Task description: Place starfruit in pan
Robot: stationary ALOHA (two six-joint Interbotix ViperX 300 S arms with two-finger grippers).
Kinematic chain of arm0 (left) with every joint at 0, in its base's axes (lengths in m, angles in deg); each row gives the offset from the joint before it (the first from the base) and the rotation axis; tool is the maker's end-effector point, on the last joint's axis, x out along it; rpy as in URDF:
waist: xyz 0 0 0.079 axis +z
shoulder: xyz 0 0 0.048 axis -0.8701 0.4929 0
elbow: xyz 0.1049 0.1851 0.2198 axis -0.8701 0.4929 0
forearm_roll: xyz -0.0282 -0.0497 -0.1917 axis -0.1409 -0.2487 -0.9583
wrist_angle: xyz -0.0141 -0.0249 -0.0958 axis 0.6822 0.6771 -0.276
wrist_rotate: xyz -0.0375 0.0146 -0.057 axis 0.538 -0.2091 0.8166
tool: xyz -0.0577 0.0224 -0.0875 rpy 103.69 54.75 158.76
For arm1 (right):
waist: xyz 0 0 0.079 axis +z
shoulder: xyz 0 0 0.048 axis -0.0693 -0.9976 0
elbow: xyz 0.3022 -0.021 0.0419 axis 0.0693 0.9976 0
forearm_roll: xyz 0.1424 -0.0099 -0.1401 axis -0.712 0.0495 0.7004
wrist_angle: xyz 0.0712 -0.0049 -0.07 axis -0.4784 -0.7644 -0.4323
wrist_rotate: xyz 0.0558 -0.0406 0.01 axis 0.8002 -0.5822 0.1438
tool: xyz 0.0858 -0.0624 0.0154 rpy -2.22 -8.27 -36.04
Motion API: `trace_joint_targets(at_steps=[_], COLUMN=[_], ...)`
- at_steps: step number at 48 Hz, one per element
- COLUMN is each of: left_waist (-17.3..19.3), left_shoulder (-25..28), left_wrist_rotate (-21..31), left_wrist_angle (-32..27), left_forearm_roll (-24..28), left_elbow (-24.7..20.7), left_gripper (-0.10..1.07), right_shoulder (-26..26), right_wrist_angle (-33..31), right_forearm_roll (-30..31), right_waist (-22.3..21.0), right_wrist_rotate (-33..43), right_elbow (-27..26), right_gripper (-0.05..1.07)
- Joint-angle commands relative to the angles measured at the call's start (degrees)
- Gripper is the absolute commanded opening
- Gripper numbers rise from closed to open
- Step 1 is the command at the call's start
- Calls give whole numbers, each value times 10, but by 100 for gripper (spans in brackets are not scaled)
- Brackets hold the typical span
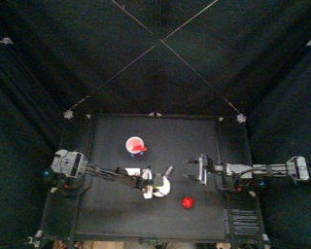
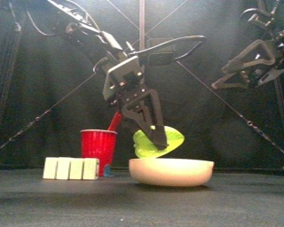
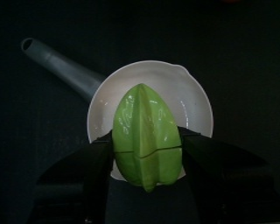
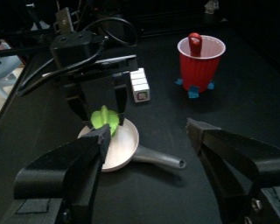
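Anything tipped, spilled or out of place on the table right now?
Nothing stands out. The left gripper holds the starfruit just above the white pan. The red cup stands upright, the white blocks sit in a row, and the right gripper hangs open.

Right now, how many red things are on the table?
2. A red cup stands beside the white blocks, left of the pan in the front view. A small red object lies near the table's front edge. Others may be hidden.
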Motion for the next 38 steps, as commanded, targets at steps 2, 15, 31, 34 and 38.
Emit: trace_joint_targets(at_steps=[2,15,31,34,38], left_waist=[2,2,2,2,2], left_shoulder=[-6,-5,-4,-4,-4], left_wrist_rotate=[0,2,2,2,2], left_wrist_angle=[3,3,2,2,2], left_forearm_roll=[1,1,-17,-17,-18], left_elbow=[-18,-22,-28,-28,-28], left_gripper=[92,93,93,93,93], right_shoulder=[-2,-3,-3,-3,-3], right_wrist_angle=[2,3,2,2,2], right_forearm_roll=[-1,-1,-1,-1,-1], right_waist=[-1,-1,-1,-2,-1], right_wrist_rotate=[0,0,0,0,0], right_elbow=[-6,-6,-6,-6,-6], right_gripper=[99,99,99,99,100])
